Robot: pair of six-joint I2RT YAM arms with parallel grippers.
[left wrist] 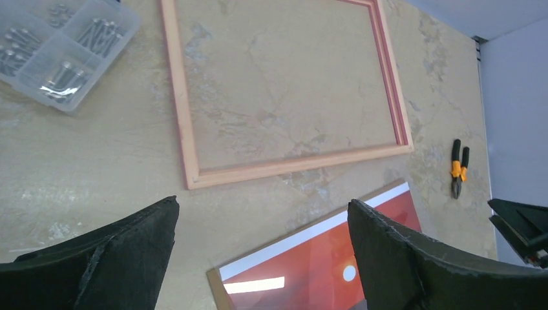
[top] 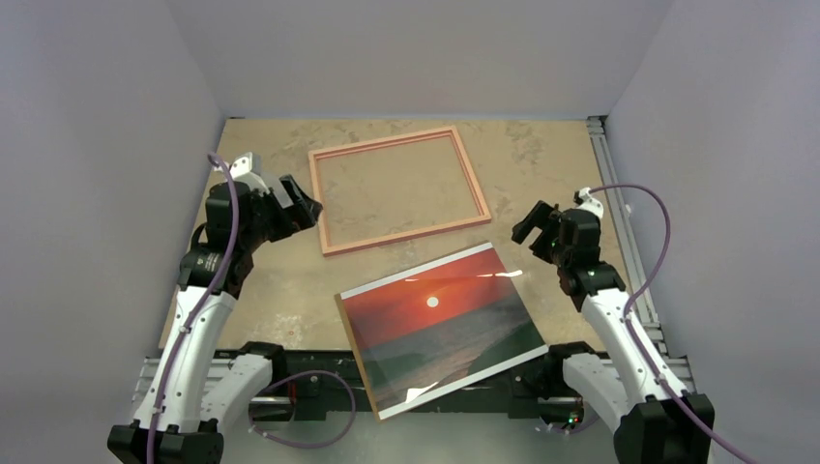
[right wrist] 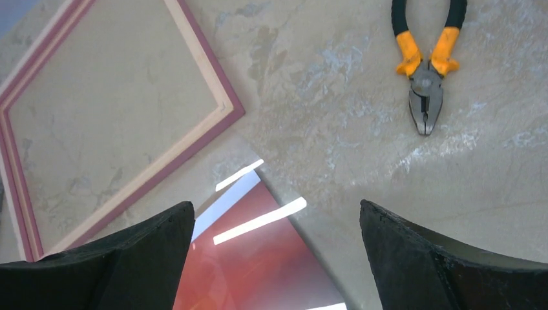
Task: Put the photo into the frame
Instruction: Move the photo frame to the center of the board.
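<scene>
Between my left gripper's two black fingers there is only air: the jaws are spread wide and hold nothing, hanging above the marbled beige table. Just ahead of those fingertips lies the frame, flat on the table, with its near rail closest to me. Below the gap between my fingers is the far-left corner of the photo, red sunset side up, with a thin brown board edge showing along its side. Farther out, beyond the frame's outer corner, sits a clear compartment box of screws.

My right gripper is spread just as wide and is empty too, held above the table. The photo's far-right corner lies below the gap between its fingers, with glare streaks on the gloss. Ahead and inward, the frame's near-right corner comes close to that photo corner without touching it. Ahead and outward lie orange-and-black pliers, well clear of both.

The photo rests nearer my bases than the frame, turned askew to it. In the top view its near end runs past the table's near edge.
</scene>
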